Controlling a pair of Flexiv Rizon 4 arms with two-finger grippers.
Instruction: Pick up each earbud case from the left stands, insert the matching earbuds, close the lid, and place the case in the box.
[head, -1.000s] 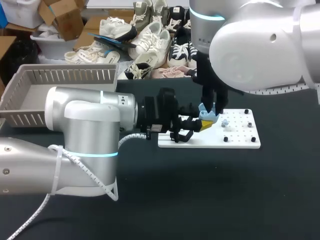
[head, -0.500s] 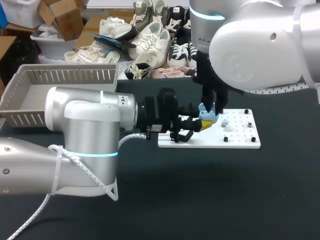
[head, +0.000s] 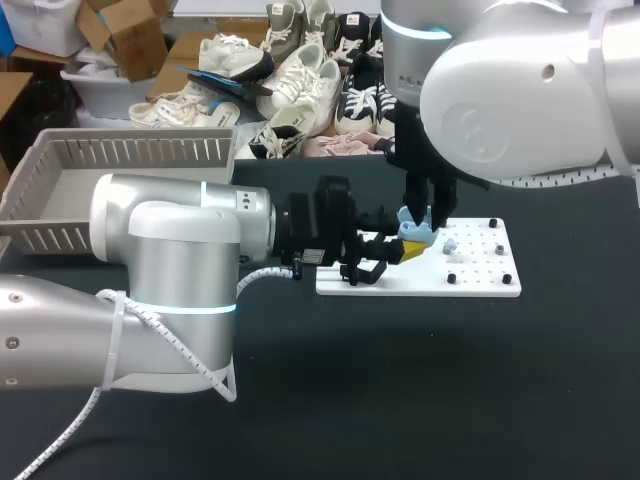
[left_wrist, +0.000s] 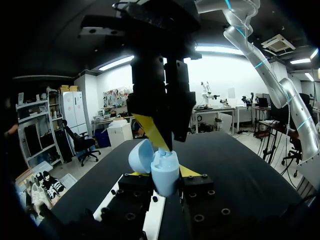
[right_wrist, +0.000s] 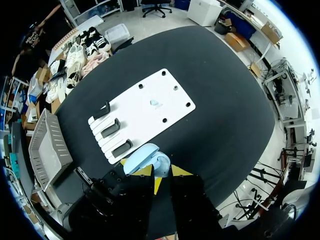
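Case (head: 416, 234), light blue, is off the stands and held in the air over the left half of the white board (head: 480, 282), centre-right of the head view. L tool (head: 405, 248) reaches in level from the left and is clamped on the case body from both sides, w/ yellow tips against its flanks. Lid (left_wrist: 140, 155) is flipped open and leans back, so the cavity faces up. Prob. held this way so the R arm can work straight down into it w/ the case steadied rather than loose on the surface (head: 400, 390). R tool (head: 421, 220) hangs vertical from the upper right, right on top of the open case, touching it or nearly so. Looks like the insert step, but no earbud can be made out at it, and I can't tell whether it's open or closed. One small pale earbud (head: 450, 243) lies on the board just right of the case, apart from both tools, so at least that one isn't in yet. Three black stands (right_wrist: 115, 129) on the board look bare in the R wrist view. Box (head: 130, 150), grey and slatted, sits upper left of the head view, well apart. Lid closing and drop-off not yet done.
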